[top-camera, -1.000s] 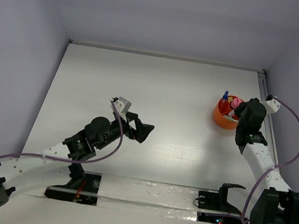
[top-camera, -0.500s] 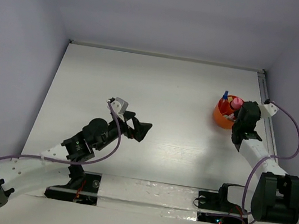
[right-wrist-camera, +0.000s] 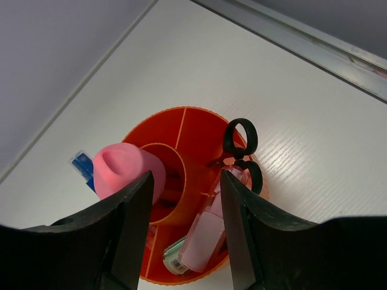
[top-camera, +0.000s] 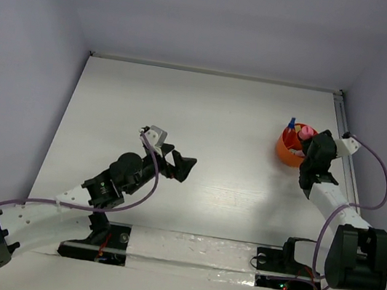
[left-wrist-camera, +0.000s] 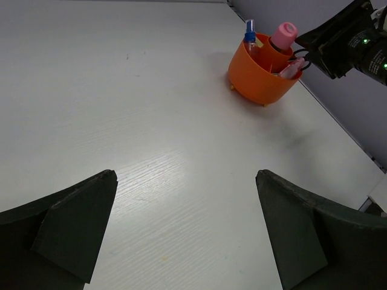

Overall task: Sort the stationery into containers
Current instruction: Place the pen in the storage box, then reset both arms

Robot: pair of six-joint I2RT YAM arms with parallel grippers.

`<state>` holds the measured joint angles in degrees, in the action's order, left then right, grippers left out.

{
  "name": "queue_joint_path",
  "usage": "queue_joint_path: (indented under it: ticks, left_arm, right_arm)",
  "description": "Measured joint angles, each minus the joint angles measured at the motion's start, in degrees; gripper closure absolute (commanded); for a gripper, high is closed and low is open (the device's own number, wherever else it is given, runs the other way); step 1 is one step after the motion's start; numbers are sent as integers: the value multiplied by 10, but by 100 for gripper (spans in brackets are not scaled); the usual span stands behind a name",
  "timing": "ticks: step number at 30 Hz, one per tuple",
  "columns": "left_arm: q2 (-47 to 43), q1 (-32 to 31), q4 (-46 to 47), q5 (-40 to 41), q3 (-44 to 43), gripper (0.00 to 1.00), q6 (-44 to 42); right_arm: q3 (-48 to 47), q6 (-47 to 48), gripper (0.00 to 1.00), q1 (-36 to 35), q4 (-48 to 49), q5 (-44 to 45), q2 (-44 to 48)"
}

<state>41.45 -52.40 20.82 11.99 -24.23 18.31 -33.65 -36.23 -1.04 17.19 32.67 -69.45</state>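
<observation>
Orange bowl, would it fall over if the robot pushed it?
Probably it would slide, not tip: the bowl is wide and low on a smooth table. It looks like thin plastic, so it is likely light. The pink marker stands above the rim, so a hard bump might wobble it.

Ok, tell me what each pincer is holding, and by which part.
Nothing. Both are open and empty: the left pincer over the table, the right pincer above the bowl.

Bowl pt. hidden
Right gripper point(right-wrist-camera: 185, 176) covers bowl's point(right-wrist-camera: 199, 127) right side; top cam: things point(top-camera: 297, 135) inside too small to tell.
</observation>
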Motion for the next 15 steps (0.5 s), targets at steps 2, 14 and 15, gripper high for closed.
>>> queue_joint_path:
  ticks: [2,14,15]
  left_arm:
    - [0,0,0,4,0,1,0]
    - [-31,0,-9,27,-7,1,26]
    - [-38,0,-10,29,-10,1,30]
  right_arm:
    - [0,1,41,0,-1,-2,8]
    - [-10,29,0,1,-75,-153,177]
    - [-13,34,0,2,-86,-180,197]
